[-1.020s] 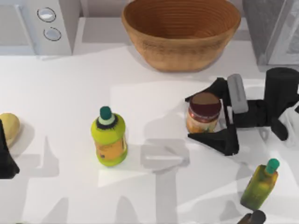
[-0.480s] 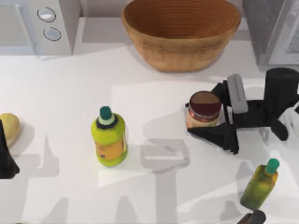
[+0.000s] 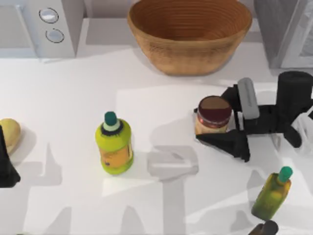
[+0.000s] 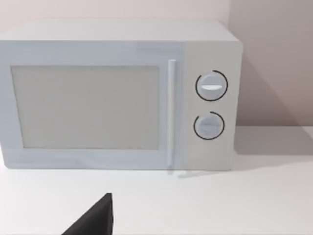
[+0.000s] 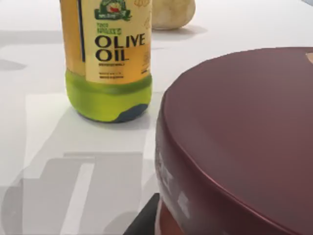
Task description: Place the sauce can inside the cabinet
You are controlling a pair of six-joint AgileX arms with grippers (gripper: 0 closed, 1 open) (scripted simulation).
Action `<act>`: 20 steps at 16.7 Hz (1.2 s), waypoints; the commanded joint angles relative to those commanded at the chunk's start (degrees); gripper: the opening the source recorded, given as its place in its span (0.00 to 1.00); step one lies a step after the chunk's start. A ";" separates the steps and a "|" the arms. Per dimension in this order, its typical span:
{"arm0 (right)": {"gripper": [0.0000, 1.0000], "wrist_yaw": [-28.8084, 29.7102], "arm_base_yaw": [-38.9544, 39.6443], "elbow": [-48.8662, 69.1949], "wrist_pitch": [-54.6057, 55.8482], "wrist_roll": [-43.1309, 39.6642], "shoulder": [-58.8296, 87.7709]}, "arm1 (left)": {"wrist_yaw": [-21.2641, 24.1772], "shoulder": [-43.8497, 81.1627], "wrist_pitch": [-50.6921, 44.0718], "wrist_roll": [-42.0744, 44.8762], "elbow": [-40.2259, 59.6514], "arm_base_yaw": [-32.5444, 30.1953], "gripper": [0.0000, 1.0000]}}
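Note:
The sauce can [image 3: 213, 108], short with a maroon top and an orange label, stands right of the table's centre. My right gripper [image 3: 211, 120] reaches in from the right and is shut on the can, one dark finger pressed on each side. The can's maroon top [image 5: 234, 137] looms close in the right wrist view, with a dark fingertip [image 5: 144, 220] beside it. The grey speckled cabinet [image 3: 281, 27] with its white-framed door stands at the back right corner. My left gripper [image 3: 5, 164] is parked at the table's left edge.
A wicker basket [image 3: 190, 36] sits at the back centre and a white microwave [image 3: 44, 27] at the back left. A lime-green oil bottle [image 3: 115, 144] stands left of centre, a slim olive bottle [image 3: 271, 193] at the front right, and a pale yellow lump [image 3: 9, 133] at far left.
The right gripper's fingers have closed in slightly on the sauce can already between them, and the can has stayed in the same spot. The left arm has not moved.

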 joint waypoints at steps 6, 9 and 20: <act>0.00 0.02 -0.15 0.02 -0.88 0.24 -0.72 | 0.00 0.00 0.00 0.00 0.00 0.00 1.00; 0.00 0.14 -0.13 0.32 -6.33 0.63 -5.81 | 0.00 0.00 0.00 0.00 0.00 0.00 1.00; 0.00 -0.37 -0.16 3.24 -29.32 0.48 -26.59 | 0.00 0.00 0.00 0.00 0.00 0.00 1.00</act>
